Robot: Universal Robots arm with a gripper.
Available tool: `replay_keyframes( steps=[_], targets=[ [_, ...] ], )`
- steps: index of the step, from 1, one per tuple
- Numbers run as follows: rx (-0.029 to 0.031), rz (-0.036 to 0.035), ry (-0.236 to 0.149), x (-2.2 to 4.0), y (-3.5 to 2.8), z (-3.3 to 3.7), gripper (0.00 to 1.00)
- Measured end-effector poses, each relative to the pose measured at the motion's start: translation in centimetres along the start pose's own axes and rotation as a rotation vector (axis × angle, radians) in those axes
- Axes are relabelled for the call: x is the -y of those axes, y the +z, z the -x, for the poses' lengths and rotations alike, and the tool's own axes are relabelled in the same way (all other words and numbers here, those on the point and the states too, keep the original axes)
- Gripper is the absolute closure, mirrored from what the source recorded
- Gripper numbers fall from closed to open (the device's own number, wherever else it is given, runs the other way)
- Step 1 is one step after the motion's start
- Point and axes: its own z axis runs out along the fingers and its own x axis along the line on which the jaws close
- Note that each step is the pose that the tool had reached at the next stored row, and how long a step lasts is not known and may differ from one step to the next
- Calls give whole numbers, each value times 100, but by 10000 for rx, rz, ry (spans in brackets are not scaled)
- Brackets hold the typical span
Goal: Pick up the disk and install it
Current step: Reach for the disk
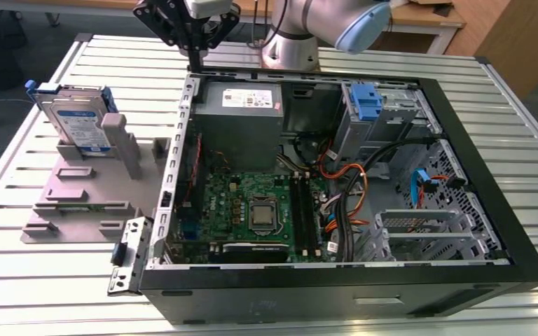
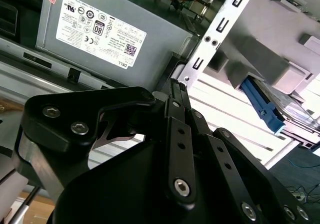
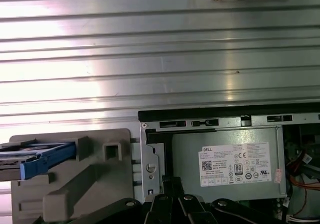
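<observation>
The disk (image 1: 76, 120) is a silver drive with a blue-and-white label in a blue carrier. It stands on edge in a grey holder (image 1: 82, 189) on the table, at the exterior view's left of the open computer case (image 1: 344, 280). Its blue carrier edge also appears in both wrist views (image 2: 272, 112) (image 3: 35, 156). My gripper (image 1: 196, 50) hangs above the case's back corner, near the grey power supply (image 1: 241, 105), well apart from the disk. Its black fingers (image 2: 176, 92) (image 3: 167, 184) are shut together with nothing between them.
The case lies open on a slatted metal table (image 1: 45, 280), with the motherboard (image 1: 250, 206), cables and a blue bracket (image 1: 367, 101) in the drive bay. The power supply's white sticker (image 2: 95, 32) (image 3: 235, 165) lies close under the gripper. The arm's base (image 1: 293, 49) stands behind the case.
</observation>
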Motion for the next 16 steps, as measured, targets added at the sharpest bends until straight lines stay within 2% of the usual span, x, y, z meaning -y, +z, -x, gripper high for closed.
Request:
replay_keyframes(
  steps=[16],
  targets=[
    [-2,-1,1,-44,47,-70,89]
  ],
)
